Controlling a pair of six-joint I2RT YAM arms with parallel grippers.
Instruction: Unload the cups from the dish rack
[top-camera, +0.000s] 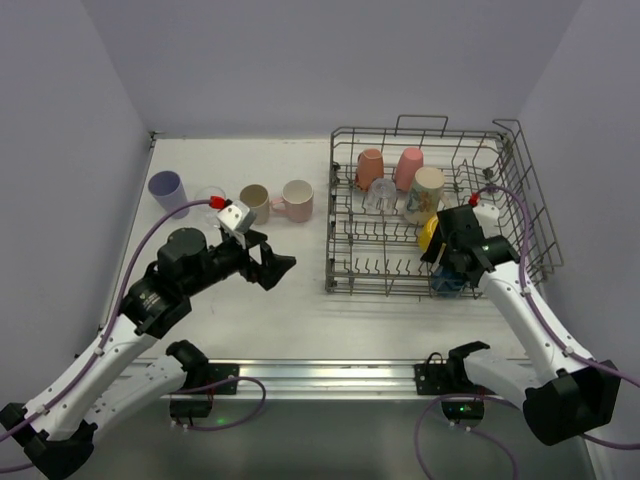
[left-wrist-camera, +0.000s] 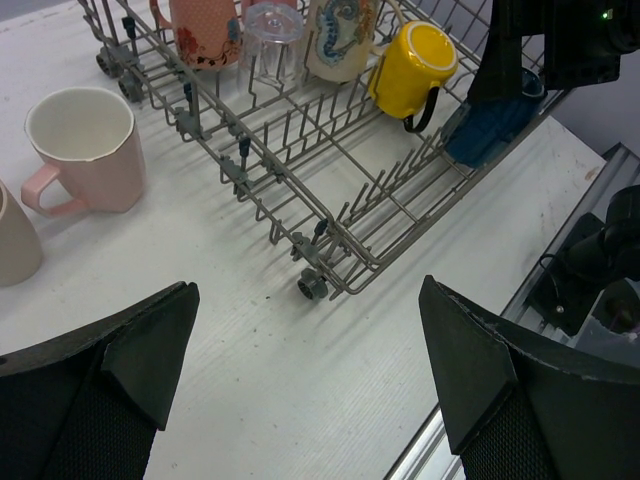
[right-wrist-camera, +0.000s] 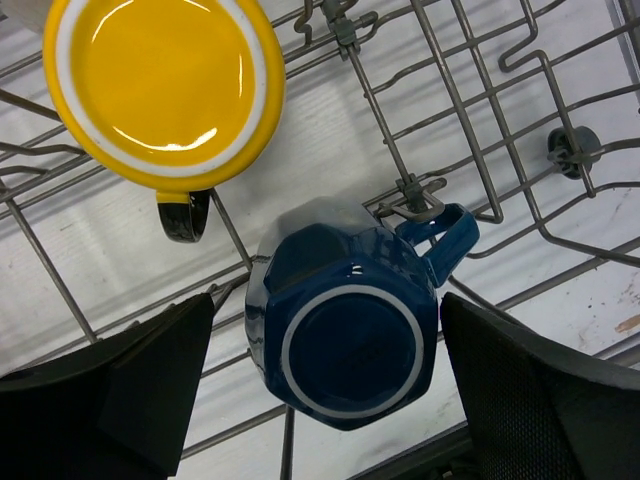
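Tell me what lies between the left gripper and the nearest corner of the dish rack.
Nothing. In the left wrist view, only bare white table separates the open left gripper from the dish rack. The pink mug stands off to one side.

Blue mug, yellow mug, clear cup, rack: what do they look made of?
Blue mug: likely glazed ceramic; glossy, faceted sides, pale ring on the base.
Yellow mug: likely glazed ceramic; shiny highlights, white ring, black handle.
Clear cup: glass or clear plastic, can't tell which; the rack shows through it.
Rack: thin metal wire, dull grey, possibly coated.
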